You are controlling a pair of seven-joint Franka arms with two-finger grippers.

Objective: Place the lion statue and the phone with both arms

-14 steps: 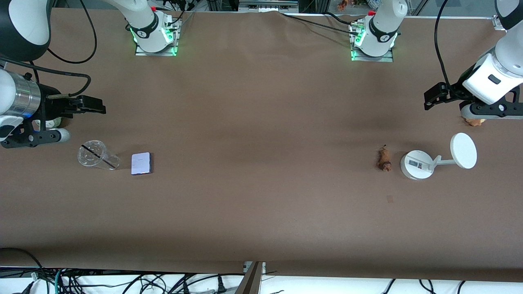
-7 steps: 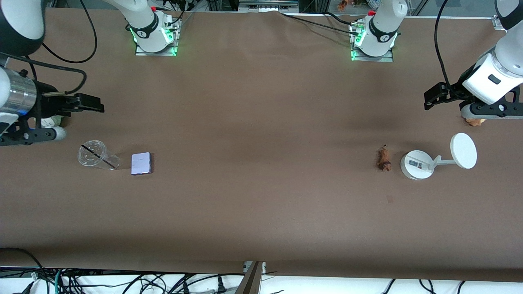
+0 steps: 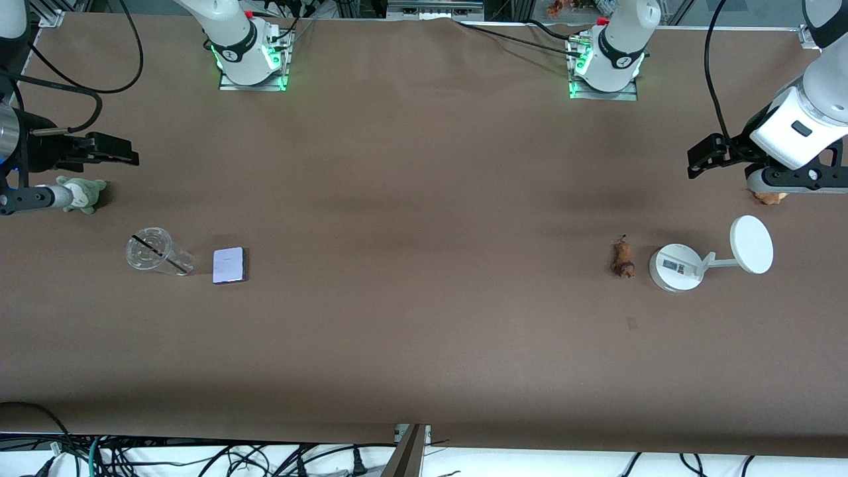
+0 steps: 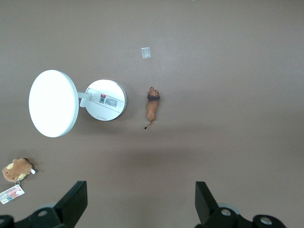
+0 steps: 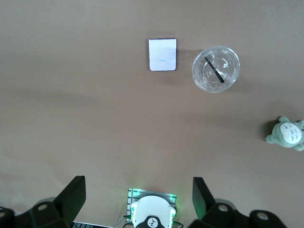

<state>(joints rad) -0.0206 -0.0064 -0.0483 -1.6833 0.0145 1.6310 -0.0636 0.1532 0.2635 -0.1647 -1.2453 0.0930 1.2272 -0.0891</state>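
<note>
you have both arms up and away from the middle of the table. the left gripper [image 3: 703,156] hangs over the left arm's end of the table, and its fingers [image 4: 73,202] stand wide apart with nothing between them. the right gripper [image 3: 122,154] hangs over the right arm's end, its fingers [image 5: 71,194] also spread wide and holding nothing.

the lion [image 3: 622,258] lies on the brown table [image 3: 424,331] toward the left arm's end, not touched by any gripper. you see it also in the left wrist view [image 4: 152,107], stretched out with its thin dark tail at one end. just beside it, closer to the table's end, is the white stand [image 3: 676,267] with its disc [image 3: 751,244]; the two do not touch. a brown plush [image 4: 16,169] with a card tag lies near the left gripper, mostly hidden under it in the front view.

the phone [image 3: 230,265] lies flat toward the right arm's end, about as near to the front camera as the lion. the right wrist view shows it too [image 5: 162,54]. just beside it, closer to the table's end, is a clear cup [image 3: 156,252] with a dark straw; i cannot tell if they touch. a grey-green plush [image 3: 85,193] sits near the right gripper, farther from the front camera than the cup.
</note>
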